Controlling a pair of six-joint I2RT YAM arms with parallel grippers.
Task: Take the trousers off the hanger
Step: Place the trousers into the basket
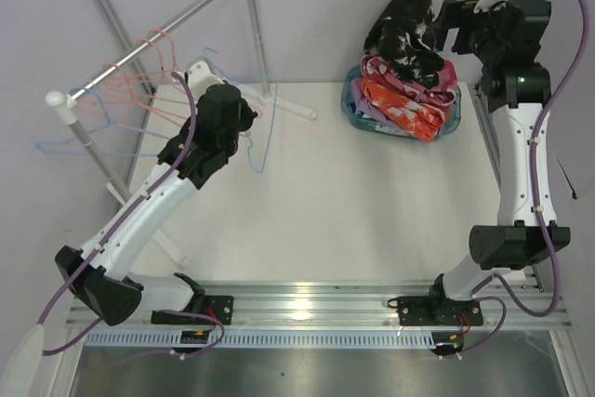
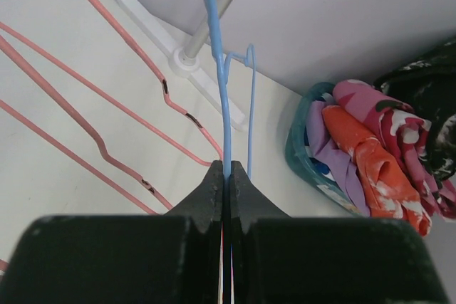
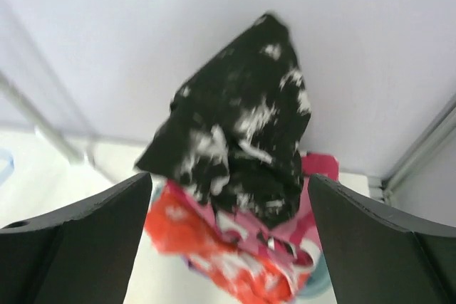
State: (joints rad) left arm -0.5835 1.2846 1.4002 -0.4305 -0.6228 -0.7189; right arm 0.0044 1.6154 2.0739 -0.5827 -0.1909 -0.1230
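Observation:
My left gripper (image 1: 244, 113) (image 2: 226, 169) is shut on a bare blue wire hanger (image 1: 265, 141) (image 2: 221, 83), held above the table beside the rack. My right gripper (image 1: 437, 30) (image 3: 228, 197) stands open over the teal basket (image 1: 353, 111) (image 2: 293, 144). The black white-speckled trousers (image 1: 404, 30) (image 3: 242, 133) are bunched between and just beyond its fingers (image 3: 85, 226), touching neither, on top of the pile. Under them lie pink-magenta trousers (image 1: 400, 70), orange trousers (image 1: 400, 99) (image 2: 363, 161) (image 3: 206, 240) and lavender trousers (image 2: 324, 154).
A metal clothes rack (image 1: 167, 25) stands at the back left with its foot (image 2: 167, 40) on the table. Several bare pink hangers (image 1: 139, 72) (image 2: 107, 112) and blue ones hang from its bar. The basket sits at the table's back right corner.

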